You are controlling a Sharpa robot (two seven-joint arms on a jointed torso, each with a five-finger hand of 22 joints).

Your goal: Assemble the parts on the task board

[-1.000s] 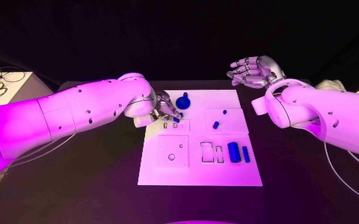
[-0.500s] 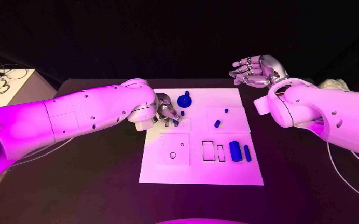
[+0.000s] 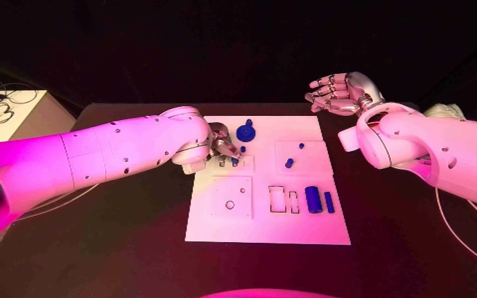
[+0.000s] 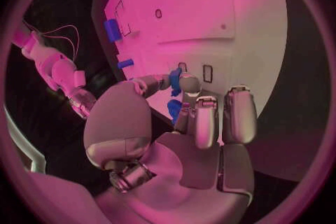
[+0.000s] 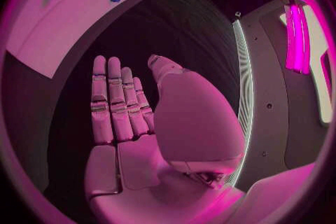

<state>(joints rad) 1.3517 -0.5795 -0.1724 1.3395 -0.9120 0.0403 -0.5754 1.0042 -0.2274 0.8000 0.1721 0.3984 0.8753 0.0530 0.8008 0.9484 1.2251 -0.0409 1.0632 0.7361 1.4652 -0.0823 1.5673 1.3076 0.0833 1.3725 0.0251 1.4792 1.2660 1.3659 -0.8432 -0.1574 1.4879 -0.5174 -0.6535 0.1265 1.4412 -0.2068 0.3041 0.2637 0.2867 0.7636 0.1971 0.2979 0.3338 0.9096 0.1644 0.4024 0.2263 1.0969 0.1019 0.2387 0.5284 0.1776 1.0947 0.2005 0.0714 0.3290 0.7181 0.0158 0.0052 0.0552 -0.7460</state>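
L hand (image 4: pixel 185 123) pinching blue part (image 4: pixel 175 79), over task board (image 4: pixel 231 5)

My head camera looks steeply down at the task board (image 3: pixel 267 222). My left wrist camera sits close behind my left hand (image 4: pixel 189 123), facing the board. My right wrist camera looks past my right hand (image 5: pixel 133 123); all three share the board's far edge.

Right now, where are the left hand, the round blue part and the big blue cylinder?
left hand (image 3: pixel 220 139): head view, back of hand.
round blue part (image 3: pixel 245 133): head view, disc centre.
big blue cylinder (image 3: pixel 313 199): head view, mid-body.
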